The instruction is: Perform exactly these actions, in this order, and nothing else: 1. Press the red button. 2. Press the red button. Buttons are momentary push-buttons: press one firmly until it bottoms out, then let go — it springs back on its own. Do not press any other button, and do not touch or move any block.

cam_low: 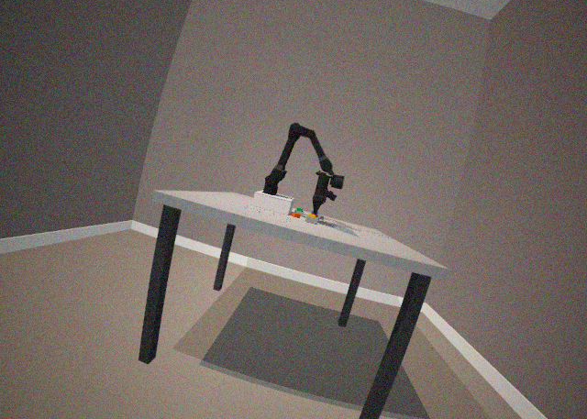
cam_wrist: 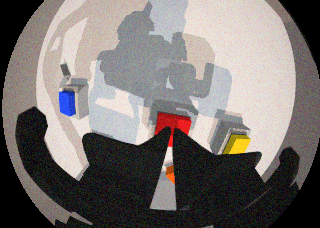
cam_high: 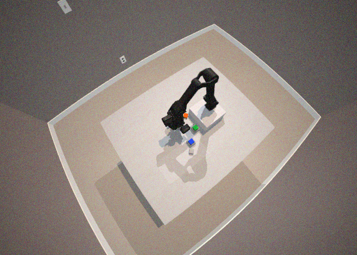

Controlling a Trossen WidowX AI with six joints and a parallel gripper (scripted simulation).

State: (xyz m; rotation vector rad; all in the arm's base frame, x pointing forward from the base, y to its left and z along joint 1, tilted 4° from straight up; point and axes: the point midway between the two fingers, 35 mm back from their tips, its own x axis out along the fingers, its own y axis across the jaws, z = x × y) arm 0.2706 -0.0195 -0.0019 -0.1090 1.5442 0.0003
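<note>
The red button [cam_wrist: 175,120] sits on a grey housing in the middle of the wrist view. My gripper [cam_wrist: 171,131] [cam_low: 315,212] is shut and empty, pointing down. Its fingertips overlap the near part of the red cap in the wrist view. They are at or just above the cap; whether they touch it, and whether it is pushed down, I cannot tell. In the top view the arm hides the red button and the fingertips.
A yellow button [cam_wrist: 237,144] is right of the red one in the wrist view, a blue button [cam_high: 191,141] [cam_wrist: 67,103] left. A green-topped piece [cam_high: 195,128] and an orange piece [cam_high: 185,115] [cam_low: 295,215] are near the white base box [cam_low: 273,203]. A small grey block [cam_high: 191,152] lies beyond the blue button.
</note>
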